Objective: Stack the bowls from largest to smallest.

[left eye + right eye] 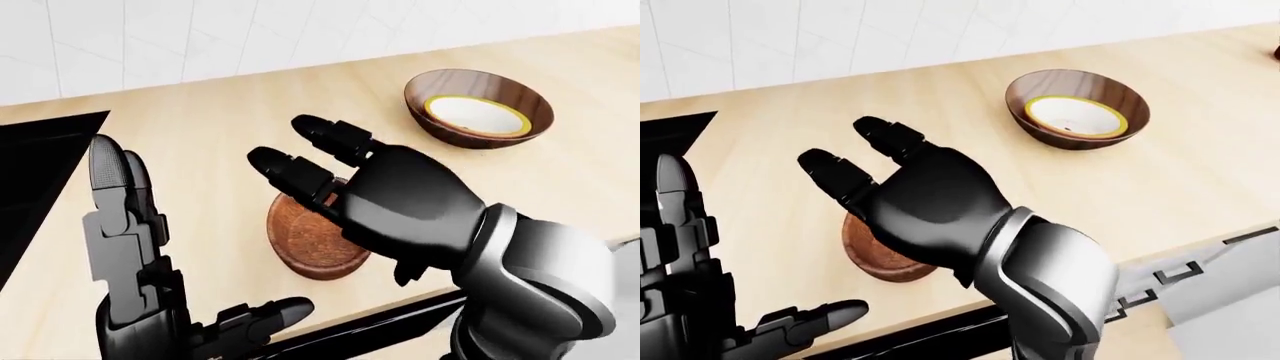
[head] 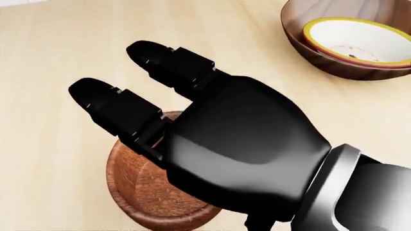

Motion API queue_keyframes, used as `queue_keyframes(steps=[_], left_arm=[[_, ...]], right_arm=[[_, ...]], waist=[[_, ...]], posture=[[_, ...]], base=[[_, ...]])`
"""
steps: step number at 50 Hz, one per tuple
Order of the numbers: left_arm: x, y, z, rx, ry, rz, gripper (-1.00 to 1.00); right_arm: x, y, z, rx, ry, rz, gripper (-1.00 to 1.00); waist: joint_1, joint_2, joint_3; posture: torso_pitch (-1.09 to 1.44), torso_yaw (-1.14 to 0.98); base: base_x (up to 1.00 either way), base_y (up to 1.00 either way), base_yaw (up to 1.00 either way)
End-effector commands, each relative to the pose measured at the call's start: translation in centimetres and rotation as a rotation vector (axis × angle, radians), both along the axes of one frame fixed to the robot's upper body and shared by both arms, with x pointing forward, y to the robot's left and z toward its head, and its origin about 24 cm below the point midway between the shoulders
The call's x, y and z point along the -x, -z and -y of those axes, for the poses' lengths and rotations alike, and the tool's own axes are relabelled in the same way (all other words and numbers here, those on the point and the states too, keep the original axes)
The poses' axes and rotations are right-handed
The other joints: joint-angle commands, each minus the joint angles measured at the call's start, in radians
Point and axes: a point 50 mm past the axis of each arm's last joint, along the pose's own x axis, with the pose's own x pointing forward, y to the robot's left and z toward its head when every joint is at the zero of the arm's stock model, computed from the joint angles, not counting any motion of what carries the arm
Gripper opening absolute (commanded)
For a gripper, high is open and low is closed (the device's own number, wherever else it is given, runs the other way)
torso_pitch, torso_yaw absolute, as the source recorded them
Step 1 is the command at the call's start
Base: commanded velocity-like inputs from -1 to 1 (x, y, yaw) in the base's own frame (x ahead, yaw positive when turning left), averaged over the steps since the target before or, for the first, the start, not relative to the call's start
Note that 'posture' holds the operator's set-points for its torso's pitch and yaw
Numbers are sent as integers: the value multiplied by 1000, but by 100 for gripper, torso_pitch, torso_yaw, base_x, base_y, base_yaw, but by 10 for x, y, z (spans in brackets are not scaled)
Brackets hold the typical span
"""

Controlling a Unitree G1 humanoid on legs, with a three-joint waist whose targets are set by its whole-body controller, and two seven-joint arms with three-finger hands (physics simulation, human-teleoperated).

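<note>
Spread across the whole left-eye view from upper left to lower right: a pale wood counter [image 1: 230, 127], white tiled wall [image 1: 150, 37] above it, a flat black surface [image 1: 40, 165] at the left edge. Next in size, the right hand [image 1: 400, 202], hovering over the middle of the frame with fingers [image 2: 115, 108] extended and spread, gripping nothing; probably poised there to come down on the bowl beneath it. At lower left, the left hand [image 1: 130, 262], raised upright with fingers straight, likewise empty, apparently kept clear of the work. At upper right, the large dark wooden bowl [image 1: 480, 109], upright on the counter, already carrying a white bowl with a yellow rim [image 1: 477, 114] nested inside, so seemingly serving as the base of the stack. Smallest, just below centre and partly hidden under the right palm, a reddish-brown wooden bowl [image 1: 305, 244]: upright, hollow inside showing, well apart from the nested pair, likely the last piece to go in.
</note>
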Motion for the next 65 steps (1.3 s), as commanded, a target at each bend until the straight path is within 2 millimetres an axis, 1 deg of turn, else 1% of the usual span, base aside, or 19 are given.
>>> queue_keyframes(steps=[1, 5, 8, 11, 16, 17, 18, 33, 36, 43, 48, 51, 55, 56, 57, 58, 60, 62, 65], left_arm=[[6, -9, 0, 3, 2, 60, 100], [6, -9, 0, 3, 1, 60, 100], [6, -9, 0, 3, 2, 59, 100], [6, -9, -1, 4, 1, 60, 100], [6, -9, -1, 4, 1, 60, 100], [6, -9, 0, 4, 1, 61, 100], [6, -9, 0, 4, 2, 60, 100], [6, -9, -1, 4, 2, 61, 100], [6, -8, -1, 4, 1, 61, 100], [7, -9, 0, 1, 1, 63, 100], [7, -8, -1, 2, 1, 62, 100], [7, -8, -1, 1, 1, 62, 100], [7, -7, -1, 3, 0, 62, 100], [7, -7, -1, 3, -1, 62, 100], [7, -8, -1, 3, 0, 62, 100], [6, -7, -1, 3, 0, 61, 100], [7, -8, -1, 3, 1, 61, 100], [7, -8, -1, 3, 1, 62, 100], [6, -8, -1, 3, 1, 61, 100]], right_arm=[[-2, -2, 1, -19, 7, 38, 100], [-3, 4, -2, -16, -1, 22, 100], [-3, 12, -8, -8, -18, 6, 100], [-8, 19, -9, -3, -18, -7, 100], [-8, 26, -11, -1, -24, -29, 100], [-9, 28, -10, 4, -21, -36, -16], [-10, 31, -9, 16, -9, -53, -100], [-10, 31, -7, 17, -1, -41, -100], [-11, 25, -8, -14, -1, 2, -100], [-6, -8, -7, -106, -16, 132, -100], [-5, -21, -5, -129, -12, 177, -100], [-4, -43, 1, -142, 5, 213, -100], [-8, -88, 18, -157, 54, 259, -100], [-11, -95, 22, -157, 73, 273, -100], [-13, -103, 28, -165, 88, 273, -100], [-17, -114, 39, -166, 127, 288, -100], [-25, -125, 55, -168, 177, 283, -100], [-31, -132, 64, -167, 208, 281, -100], [-50, -143, 82, -180, 269, 249, -100]], waist=[[0, 2, -12], [0, 1, -16], [0, 2, -16], [-1, 3, -18], [1, 2, -21], [1, 2, -22], [1, 1, -22], [2, -1, -24], [2, 0, -25], [2, 1, -22], [2, 1, -18], [2, 0, -17], [1, -1, -10], [2, -1, -7], [2, -2, -4], [3, -3, -1], [4, -7, 1], [5, -11, 3], [4, -15, 3]], posture=[[0, 0], [0, 0], [0, 0], [0, 0], [0, 0], [0, 0], [0, 0], [0, 0], [0, 0], [0, 0], [0, 0], [0, 0], [0, 0], [0, 0], [0, 0], [0, 0], [0, 0], [0, 0], [0, 0]], base=[[0, 0, 0], [0, 0, 0], [0, 0, 0], [0, 0, 0], [0, 0, 0], [0, 0, 0], [0, 0, 0], [0, 0, 0], [0, 0, 0], [0, 0, 0], [0, 0, 0], [0, 0, 0], [0, 0, 0], [0, 0, 0], [0, 0, 0], [0, 0, 0], [0, 0, 0], [0, 0, 0], [0, 0, 0]])
